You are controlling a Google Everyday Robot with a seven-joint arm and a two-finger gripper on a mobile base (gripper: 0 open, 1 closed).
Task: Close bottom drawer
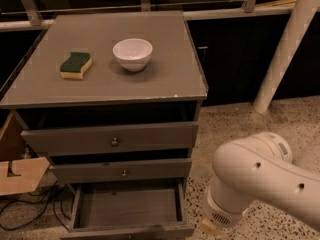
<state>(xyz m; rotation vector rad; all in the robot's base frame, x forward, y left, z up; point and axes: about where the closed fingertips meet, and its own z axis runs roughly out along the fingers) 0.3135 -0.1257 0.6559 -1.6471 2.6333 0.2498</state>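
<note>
Apparently end effector (213, 227) beside bottom drawer (127, 210)

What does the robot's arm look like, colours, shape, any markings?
The arm is a fat, smooth white tube with small dark holes and a slotted vent near its upper end. A vented round collar ends it. The end effector shows only as a tan tip at the bottom edge, right of the open bottom drawer.
</note>
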